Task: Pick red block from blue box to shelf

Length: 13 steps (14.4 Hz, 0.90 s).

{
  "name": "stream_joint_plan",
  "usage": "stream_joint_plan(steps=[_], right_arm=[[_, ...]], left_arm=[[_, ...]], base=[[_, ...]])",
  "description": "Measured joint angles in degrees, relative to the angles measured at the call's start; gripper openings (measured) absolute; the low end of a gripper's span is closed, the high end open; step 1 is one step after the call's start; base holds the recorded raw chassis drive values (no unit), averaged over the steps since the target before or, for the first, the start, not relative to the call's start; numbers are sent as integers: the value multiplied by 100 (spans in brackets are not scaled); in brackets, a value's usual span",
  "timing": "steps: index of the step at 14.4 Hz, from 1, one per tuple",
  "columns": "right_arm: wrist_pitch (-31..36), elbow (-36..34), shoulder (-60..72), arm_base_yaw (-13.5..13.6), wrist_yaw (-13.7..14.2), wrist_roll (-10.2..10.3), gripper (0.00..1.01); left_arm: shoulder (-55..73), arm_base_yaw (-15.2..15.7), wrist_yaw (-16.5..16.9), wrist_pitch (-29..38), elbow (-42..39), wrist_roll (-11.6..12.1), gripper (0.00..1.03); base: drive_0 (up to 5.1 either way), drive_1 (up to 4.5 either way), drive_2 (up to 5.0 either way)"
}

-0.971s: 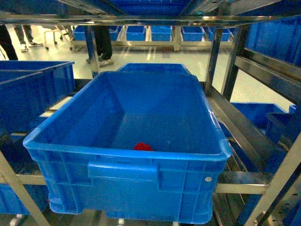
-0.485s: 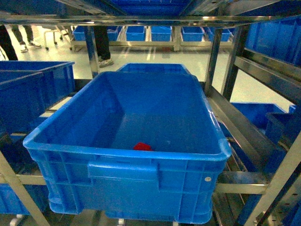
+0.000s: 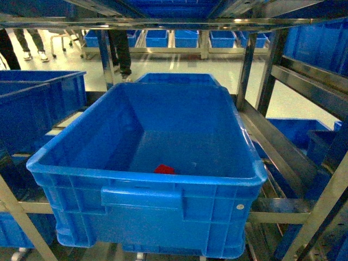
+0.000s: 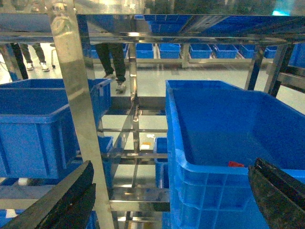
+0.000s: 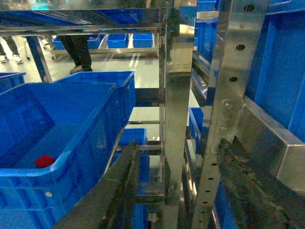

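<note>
Over the last second almost nothing has moved: the red block (image 3: pixel 164 169) lies where it lay, low on the floor of the blue box (image 3: pixel 147 177) close behind its front wall, and a bystander's legs (image 3: pixel 122 51) have shifted in the aisle beyond while my right end effector has partly opened. Neither arm has come into the head view, so I judge the pick not yet begun. My left end effector (image 4: pixel 172 164) hangs with its dark fingers spread wide and nothing between them; the block sits ahead and to its right, just past the box's near rim. My right end effector (image 5: pixel 178 145) is likewise parted and empty, facing an upright of the shelf (image 5: pixel 176 95), with the block well to its left and lower, inside the box. The box is deep, of stiff glossy blue plastic with a thick rolled rim, ribbed outer walls and a moulded handle, so I expect to reach over the rim and down. The block looks small, hard and shiny; its stud is too small to make out. The shelf is bright stainless steel, mirror-like, with perforated uprights and flat rails, and it carries a neighbouring crate (image 3: pixel 38 103).
</note>
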State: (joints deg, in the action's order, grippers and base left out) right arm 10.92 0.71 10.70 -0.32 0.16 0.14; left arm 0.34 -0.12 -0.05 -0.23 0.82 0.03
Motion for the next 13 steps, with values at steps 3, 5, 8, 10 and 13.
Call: stream_joint_plan(steps=[3, 5, 8, 10, 13], right_arm=[[2, 0, 0, 0, 0, 0, 91], [2, 0, 0, 0, 0, 0, 99], [0, 0, 0, 0, 0, 0, 98], [2, 0, 0, 0, 0, 0, 98], [0, 0, 0, 0, 0, 0, 98]], left_arm=[[0, 0, 2, 0, 0, 0, 98], [0, 0, 2, 0, 0, 0, 98], [0, 0, 2, 0, 0, 0, 98], [0, 0, 2, 0, 0, 0, 98], [0, 0, 0, 0, 0, 0, 98]], base=[[0, 0, 0], [0, 0, 0], [0, 0, 0], [0, 0, 0], [0, 0, 0]])
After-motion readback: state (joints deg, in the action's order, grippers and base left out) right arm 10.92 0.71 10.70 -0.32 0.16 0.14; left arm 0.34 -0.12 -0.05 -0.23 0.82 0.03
